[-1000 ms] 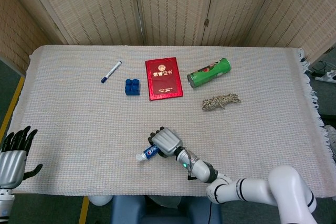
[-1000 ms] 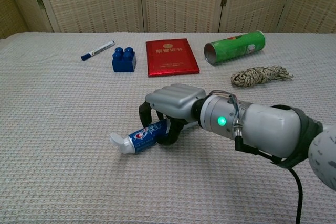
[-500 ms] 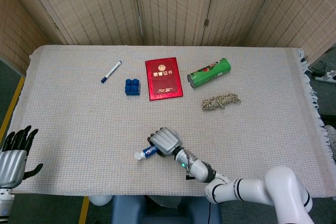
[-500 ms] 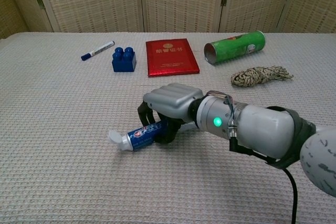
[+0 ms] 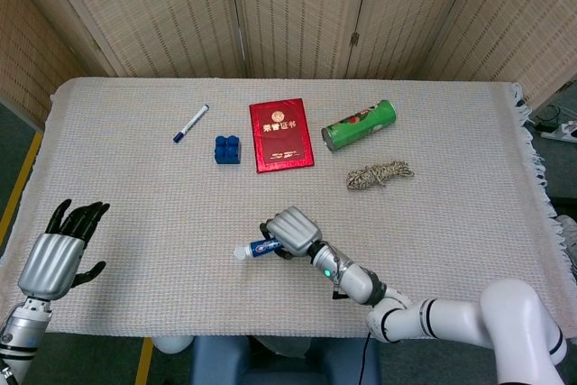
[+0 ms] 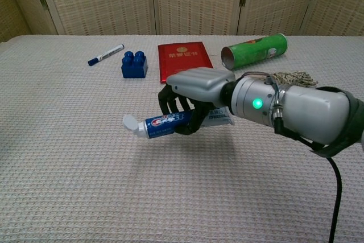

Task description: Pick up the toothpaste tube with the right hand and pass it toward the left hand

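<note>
My right hand [image 5: 290,231] [image 6: 196,96] grips a blue and white toothpaste tube [image 5: 257,248] [image 6: 165,124] lifted clear of the cloth, its white cap pointing left. A shadow lies on the cloth below it. My left hand [image 5: 61,249] hovers open over the table's front left edge, fingers spread, well to the left of the tube. The chest view does not show the left hand.
At the back lie a marker [image 5: 190,123], a blue toy block [image 5: 227,149], a red booklet [image 5: 281,134], a green can on its side [image 5: 359,124] and a coil of rope [image 5: 379,173]. A woven cloth [image 5: 135,205] covers the table.
My right hand has lifted the toothpaste tube off the cloth. My left hand has moved up and rightward, further over the table.
</note>
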Robot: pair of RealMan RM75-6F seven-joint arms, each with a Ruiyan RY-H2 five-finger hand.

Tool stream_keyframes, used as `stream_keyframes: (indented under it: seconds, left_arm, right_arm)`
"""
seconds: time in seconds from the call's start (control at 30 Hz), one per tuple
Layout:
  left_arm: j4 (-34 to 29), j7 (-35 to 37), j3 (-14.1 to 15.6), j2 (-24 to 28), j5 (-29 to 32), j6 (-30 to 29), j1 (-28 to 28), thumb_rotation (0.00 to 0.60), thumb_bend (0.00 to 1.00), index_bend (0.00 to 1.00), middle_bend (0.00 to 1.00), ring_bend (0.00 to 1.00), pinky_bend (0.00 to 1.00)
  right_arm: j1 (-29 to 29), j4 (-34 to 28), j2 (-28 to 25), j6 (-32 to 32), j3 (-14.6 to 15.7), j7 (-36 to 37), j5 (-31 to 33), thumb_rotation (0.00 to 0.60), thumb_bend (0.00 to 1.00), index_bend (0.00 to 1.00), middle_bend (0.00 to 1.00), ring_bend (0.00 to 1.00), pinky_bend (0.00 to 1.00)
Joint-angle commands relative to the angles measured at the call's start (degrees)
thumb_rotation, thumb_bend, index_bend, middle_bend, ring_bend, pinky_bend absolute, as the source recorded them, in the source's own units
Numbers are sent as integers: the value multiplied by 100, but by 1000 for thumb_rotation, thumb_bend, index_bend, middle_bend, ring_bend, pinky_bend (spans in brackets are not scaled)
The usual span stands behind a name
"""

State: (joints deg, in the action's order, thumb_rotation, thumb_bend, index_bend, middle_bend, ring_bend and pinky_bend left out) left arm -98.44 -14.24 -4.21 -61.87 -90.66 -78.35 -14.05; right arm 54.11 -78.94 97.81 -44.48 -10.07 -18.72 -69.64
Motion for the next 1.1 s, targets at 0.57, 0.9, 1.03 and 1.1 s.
stream_keyframes:
  seconds: [0.57, 0.9, 1.03, 1.1]
  left_arm:
    - [-194, -906, -190, -568, -715, 1724, -1662, 600, 707, 195, 770, 734, 704]
    - [-335, -1402, -148, -867, -148, 2215, -1915, 600, 819, 157, 874, 825, 738]
    - [-358, -1518, -113, -947, -25, 2250, -1956, 600, 818, 151, 877, 827, 738]
    - [-354, -1545, -83, -992, -9, 2240, -1972, 600, 819, 149, 877, 827, 738]
  right_arm:
    - [780, -1287, -1520, 509, -287, -1167, 1336, 600, 679, 722, 587, 669, 582]
    - [994, -1217, -1471, 364, -85, -1290, 1666, 600, 683, 735, 596, 670, 589]
    - [1005, -1167, -1417, 321, -30, -1194, 1641, 600, 685, 738, 599, 674, 592]
    - [1006, -1129, -1398, 304, -3, -1141, 1619, 600, 685, 739, 600, 674, 593]
